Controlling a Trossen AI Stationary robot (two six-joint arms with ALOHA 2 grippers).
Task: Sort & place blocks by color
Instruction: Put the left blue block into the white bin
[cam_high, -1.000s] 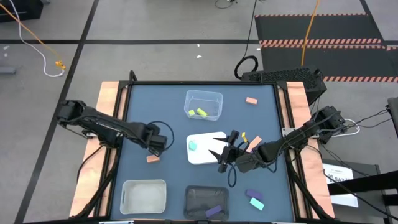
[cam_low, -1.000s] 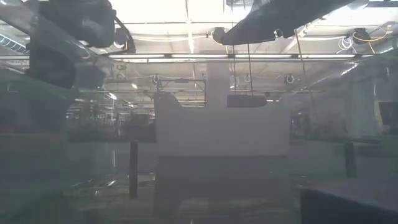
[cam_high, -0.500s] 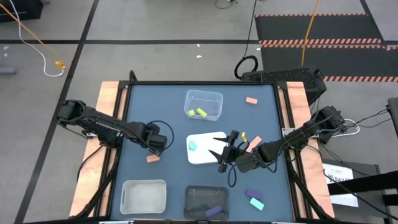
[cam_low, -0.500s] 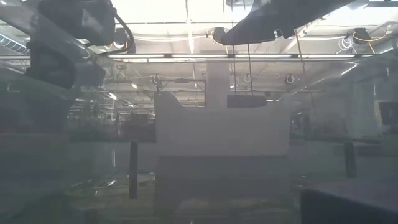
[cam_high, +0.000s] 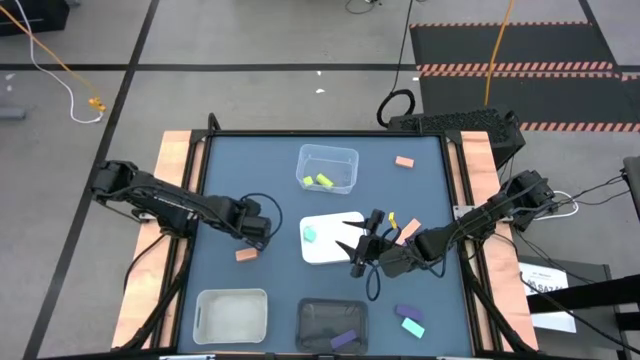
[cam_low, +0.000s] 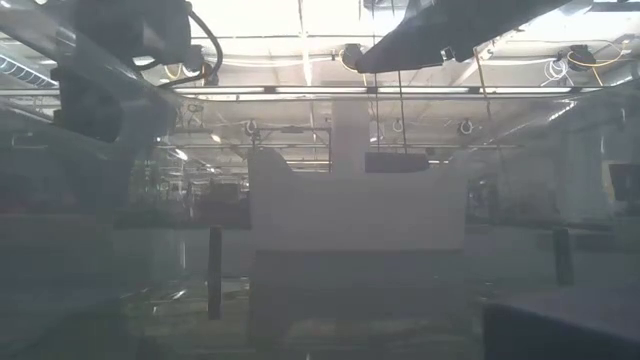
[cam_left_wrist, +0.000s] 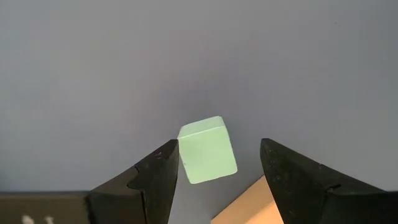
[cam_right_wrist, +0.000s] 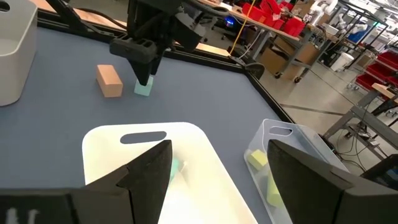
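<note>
Both wrist views show small pale teal-green cube (cam_left_wrist: 207, 150) on dark blue-grey table mat (cam_left_wrist: 199, 56); in high view arm hides it. Left gripper (cam_left_wrist: 217, 163) hangs low over it, fingers apart, cube between them by left finger (cam_left_wrist: 163, 168), contact unclear; nothing clamped. Salmon-orange rectangular block (cam_high: 245, 256) lies at 6 o'clock of left gripper, near cube. Right gripper (cam_high: 358, 247) at 3 o'clock edge of white flat tray (cam_high: 335, 248), fingers spread wide, holding nothing.

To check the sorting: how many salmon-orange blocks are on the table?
3: a salmon-orange block near the far edge, another beside the left gripper, a third by the right arm. More may be hidden.
</note>
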